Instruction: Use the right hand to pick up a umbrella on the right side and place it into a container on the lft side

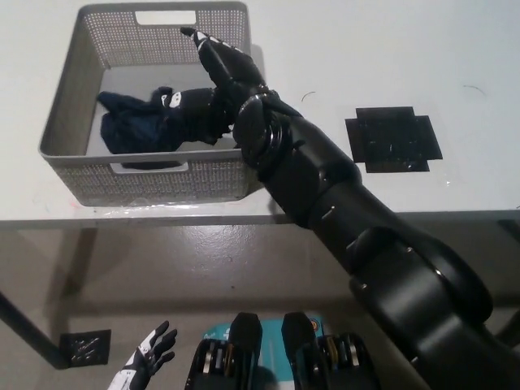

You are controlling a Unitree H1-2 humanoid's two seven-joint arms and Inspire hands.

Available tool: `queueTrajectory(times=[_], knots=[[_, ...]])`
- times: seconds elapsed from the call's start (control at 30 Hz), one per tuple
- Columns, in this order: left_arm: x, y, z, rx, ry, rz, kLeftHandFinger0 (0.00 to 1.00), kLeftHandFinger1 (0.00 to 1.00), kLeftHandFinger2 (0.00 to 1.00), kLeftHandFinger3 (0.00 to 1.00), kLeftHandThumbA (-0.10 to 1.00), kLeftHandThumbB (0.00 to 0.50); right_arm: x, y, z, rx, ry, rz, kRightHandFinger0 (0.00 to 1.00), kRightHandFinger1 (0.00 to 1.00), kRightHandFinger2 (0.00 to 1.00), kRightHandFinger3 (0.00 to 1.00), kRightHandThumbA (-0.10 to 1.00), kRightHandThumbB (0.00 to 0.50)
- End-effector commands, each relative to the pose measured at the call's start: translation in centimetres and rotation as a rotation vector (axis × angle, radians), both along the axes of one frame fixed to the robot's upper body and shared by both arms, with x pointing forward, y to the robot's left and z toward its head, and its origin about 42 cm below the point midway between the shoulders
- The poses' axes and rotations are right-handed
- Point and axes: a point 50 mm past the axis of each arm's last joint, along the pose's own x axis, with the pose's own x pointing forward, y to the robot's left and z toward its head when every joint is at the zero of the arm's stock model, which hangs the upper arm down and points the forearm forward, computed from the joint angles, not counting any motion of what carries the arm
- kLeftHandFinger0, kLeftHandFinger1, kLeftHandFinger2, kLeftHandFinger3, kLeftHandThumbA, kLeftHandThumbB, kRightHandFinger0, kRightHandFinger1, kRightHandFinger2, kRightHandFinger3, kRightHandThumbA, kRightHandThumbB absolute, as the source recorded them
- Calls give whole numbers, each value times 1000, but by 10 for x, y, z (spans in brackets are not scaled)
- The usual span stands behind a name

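Observation:
A dark navy folded umbrella (150,122) lies inside the grey perforated basket (61,114) at the left of the white table. My black right hand (223,65) hovers over the basket's right part with its fingers stretched out, open and holding nothing. It is just over the umbrella's handle end. My white left hand (149,357) hangs low at the bottom left, below the table, fingers spread.
A black cross-shaped mat (392,138) lies on the table (366,49) to the right of my arm. The table's front edge runs across the middle of the picture, with floor below it.

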Motion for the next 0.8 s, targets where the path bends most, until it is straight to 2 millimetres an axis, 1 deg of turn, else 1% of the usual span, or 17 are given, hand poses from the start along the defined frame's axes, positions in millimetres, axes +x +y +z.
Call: queueTrajectory(times=[0.0,0.1,0.13,0.2,0.23,0.33,0.37,0.4,0.43,0.47,0.5,0.53,0.6,0.67,0.7,0.73,0.77], knots=[[-3,2,6,24,-23,-29,1000,1000,1000,1000,1000,8,9,-17,39,62,-82,35,1000,1000,1000,1000,1000,437],[-5,2,5,29,-21,-28,1000,1000,1000,1000,1000,22,8,-26,59,159,-111,66,1000,1000,1000,1000,1000,447],[-6,2,5,30,-20,-25,1000,1000,1000,1000,1000,25,6,-31,73,204,-140,82,1000,1000,1000,1000,1000,468],[-8,6,6,18,-10,-22,1000,1000,1000,1000,1000,31,-2,-44,98,323,-186,144,1000,1000,1000,1000,1000,448],[-8,7,6,17,-7,-20,1000,1000,1000,1000,1000,32,-7,-51,106,332,-201,154,1000,1000,1000,1000,1000,448],[-10,10,6,18,3,-13,1000,1000,1000,1000,1000,12,-37,-85,131,364,-281,187,1000,1000,1000,1000,1000,441],[-9,10,6,22,1,-12,1000,1000,1000,1000,1000,9,-45,-92,135,372,-298,197,1000,1000,1000,1000,1000,439],[-8,11,5,25,-10,-15,1000,1000,1000,1000,1000,1,-68,-114,145,380,-382,224,1000,1000,1000,1000,1000,443],[-7,12,6,25,-12,-14,1000,1000,1000,1000,1000,2,-73,-116,147,383,-395,231,1000,1000,1000,1000,1000,444],[-6,14,5,14,-12,-16,1000,1000,1000,1000,1000,1,-97,-136,154,446,-431,251,1000,1000,1000,1000,1000,432],[-6,14,4,10,-13,-15,1000,1000,1000,1000,1000,0,-115,-150,157,492,-454,258,1000,1000,1000,1000,1000,441],[-6,14,3,11,-11,-13,1000,1000,1000,1000,1000,0,-124,-156,157,518,-461,257,1000,1000,1000,1000,1000,443],[-8,13,0,12,-2,-9,1000,1000,1000,1000,1000,1,-155,-180,155,557,-523,265,1000,1000,1000,1000,1000,438],[-10,16,-1,17,-1,1,1000,1000,1000,1000,1000,0,-175,-194,148,584,-547,288,1000,1000,1000,1000,1000,429],[-10,18,-2,15,3,4,1000,1000,1000,1000,1000,0,-193,-203,135,609,-560,288,1000,1000,1000,1000,1000,399],[-10,19,-3,14,8,8,1000,1000,1000,1000,1000,9,-210,-210,122,638,-564,300,1000,1000,1000,1000,1000,387],[-9,19,-4,16,6,15,1000,1000,1000,1000,1000,17,-225,-215,108,652,-567,308,1000,1000,1000,1000,1000,394]])
